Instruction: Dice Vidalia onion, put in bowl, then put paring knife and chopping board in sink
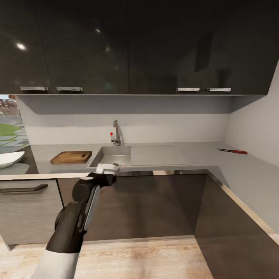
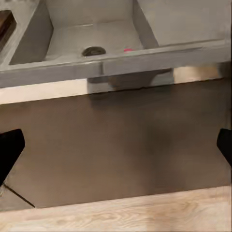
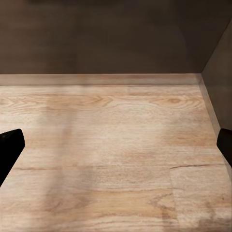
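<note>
Smooth grey countertop holds rectangular steel sink; both claws gape wide.

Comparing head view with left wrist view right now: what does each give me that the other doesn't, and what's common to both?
Head view alone: bowl at the far left, paring knife far right on the countertop, tap, left tool at the counter edge.

Left wrist view alone: the round drain, a small pinkish spot beside it, too small to identify, and the tool's spread fingertips.

Both: chopping board left of the sink (only its edge in the left wrist view), sink basin, dark cabinet front, wood floor.
</note>
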